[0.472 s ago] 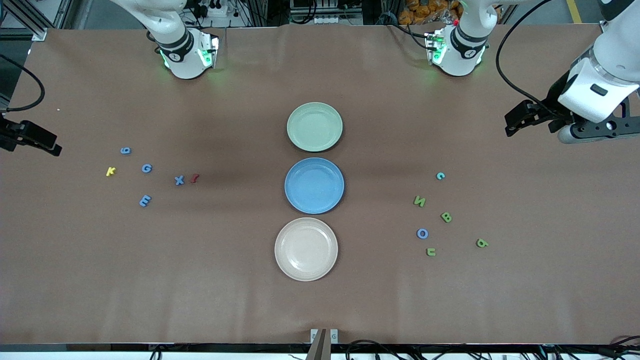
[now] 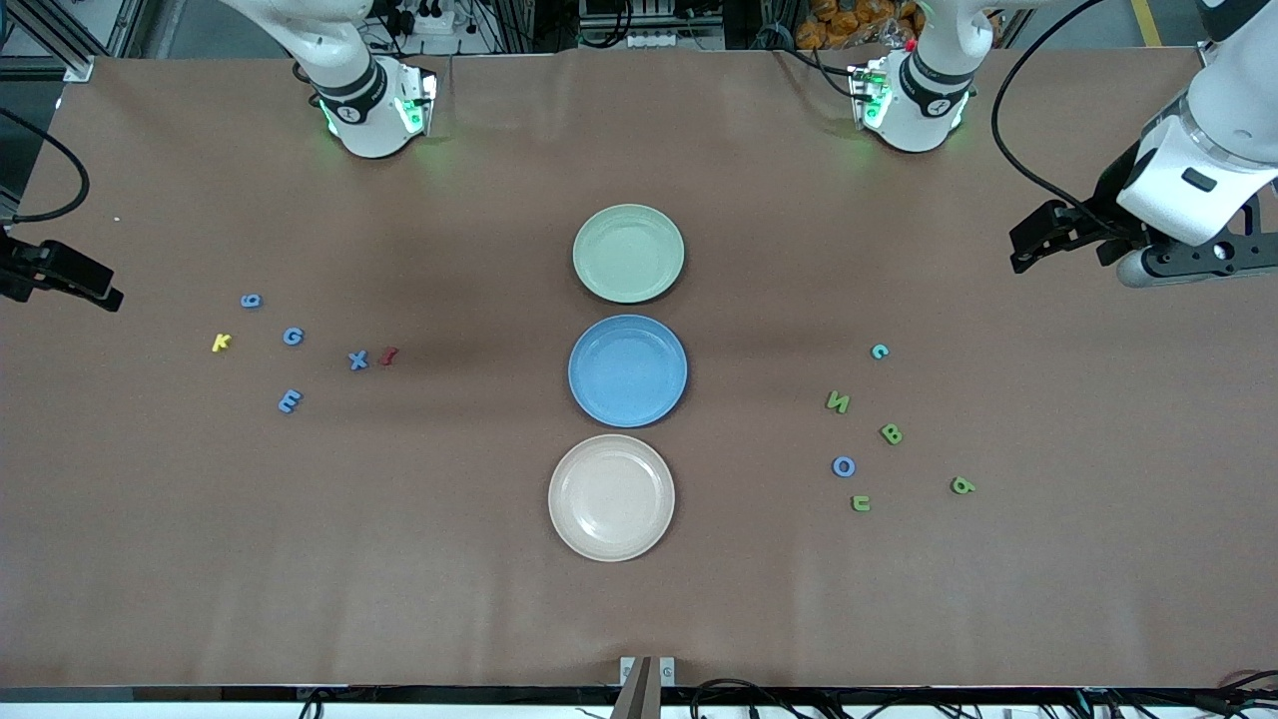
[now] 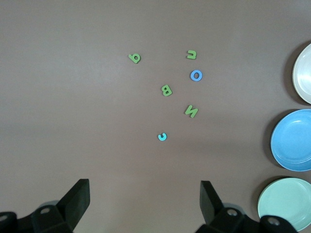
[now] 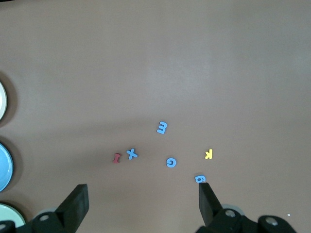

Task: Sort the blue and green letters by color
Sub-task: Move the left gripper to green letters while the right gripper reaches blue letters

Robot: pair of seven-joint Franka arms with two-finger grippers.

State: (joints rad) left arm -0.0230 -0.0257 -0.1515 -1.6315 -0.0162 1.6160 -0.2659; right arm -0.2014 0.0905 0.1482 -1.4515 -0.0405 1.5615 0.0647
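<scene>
Blue pieces 6 (image 2: 251, 301), G (image 2: 293, 337), X (image 2: 358, 360) and E (image 2: 290, 401) lie toward the right arm's end of the table. They also show in the right wrist view, around the G (image 4: 171, 162). Green N (image 2: 838, 401), B (image 2: 891, 433), u (image 2: 861, 503) and 6 (image 2: 962, 486) lie toward the left arm's end with a blue O (image 2: 844, 466) and a turquoise c (image 2: 879, 351). My left gripper (image 2: 1028, 245) (image 3: 144, 189) is open and empty, high above the table beside this group. My right gripper (image 2: 95, 285) (image 4: 142, 191) is open and empty beside the blue group.
A green plate (image 2: 628, 253), a blue plate (image 2: 627, 370) and a cream plate (image 2: 611, 496) stand in a row at the table's middle, the cream one nearest the front camera. A yellow K (image 2: 222, 343) and a dark red piece (image 2: 389, 356) lie among the blue letters.
The left arm has shifted very slightly. No letter, no plate and not the right arm has moved.
</scene>
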